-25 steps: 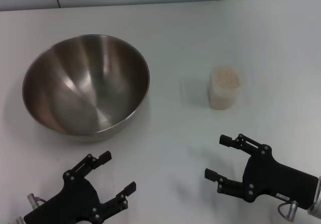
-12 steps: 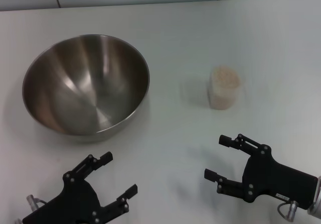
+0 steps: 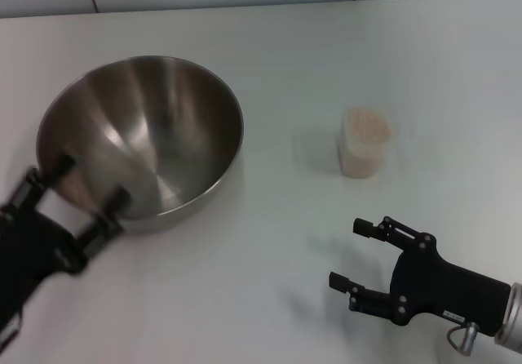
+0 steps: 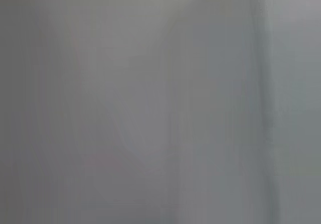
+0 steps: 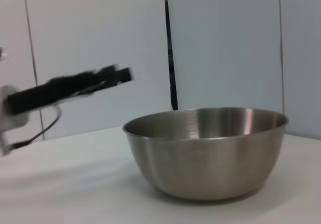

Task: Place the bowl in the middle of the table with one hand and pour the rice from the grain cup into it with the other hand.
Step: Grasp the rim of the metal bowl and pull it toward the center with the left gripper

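While the bowl [image 3: 140, 135] sat far left on the surface [image 3: 277, 62], the left gripper [image 3: 84, 198] hovered at its near rim, jaws spread; right gripper [image 3: 356, 255], jaws spread, hung near the cup [image 3: 364, 142] of rice [image 3: 365, 124].

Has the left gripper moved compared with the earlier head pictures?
Yes. The left gripper went forward and leftward, from the table's near edge up to the bowl rim.

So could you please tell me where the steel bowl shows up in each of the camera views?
Head view: the bowl sits at the table's left.
Left wrist view: not in it; only blur.
Right wrist view: the bowl fills the lower middle.
Shared landmark: the left gripper near the bowl.
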